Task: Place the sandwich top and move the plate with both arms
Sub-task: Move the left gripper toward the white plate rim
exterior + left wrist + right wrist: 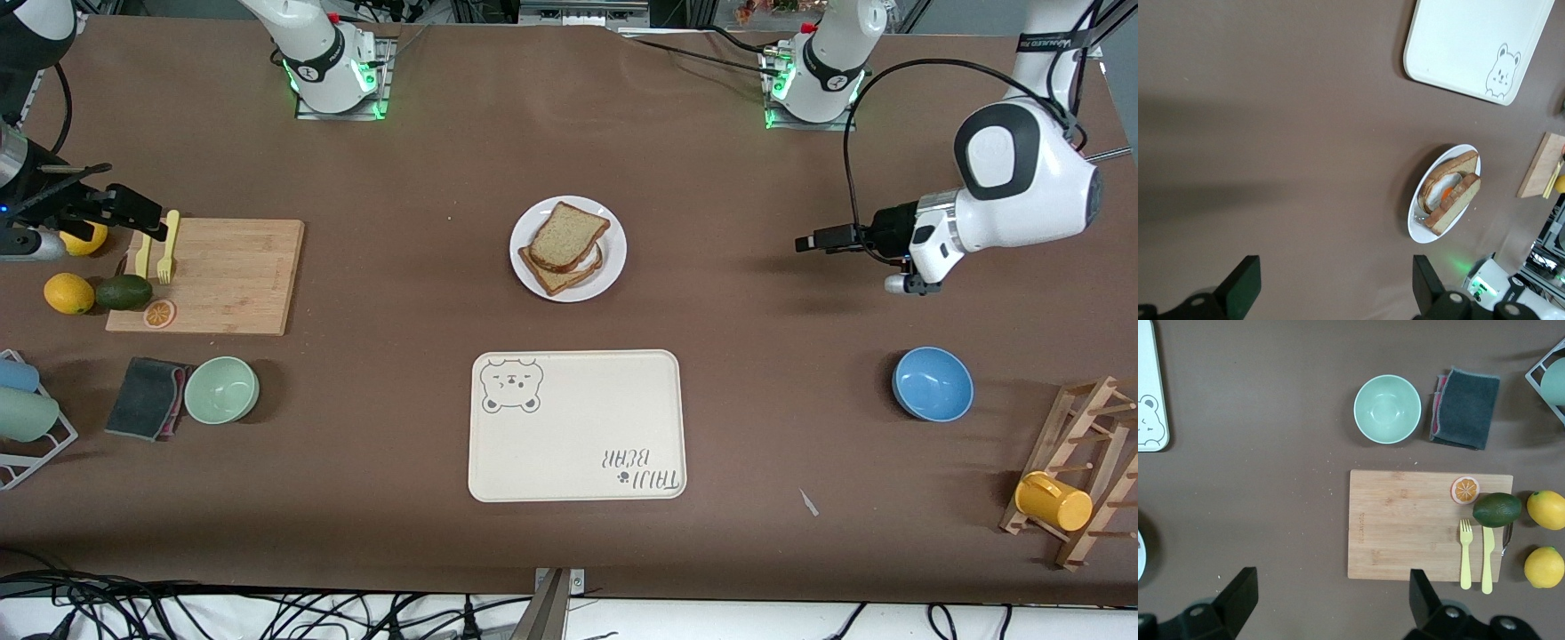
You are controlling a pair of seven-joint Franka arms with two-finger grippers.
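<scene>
Nearby, both end effectors gape empty; tray (576,425) lies nearer the camera than plate (526,267).

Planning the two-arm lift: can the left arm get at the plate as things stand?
Probably yes. The left gripper hangs over bare table toward the left arm's end, jaws open and empty. Nothing stands between it and the plate; the sandwich top leans half off the filling, leaving the rim exposed.

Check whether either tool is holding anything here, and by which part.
Nothing is held. The left tool and right tool are both open and empty over the table.
</scene>
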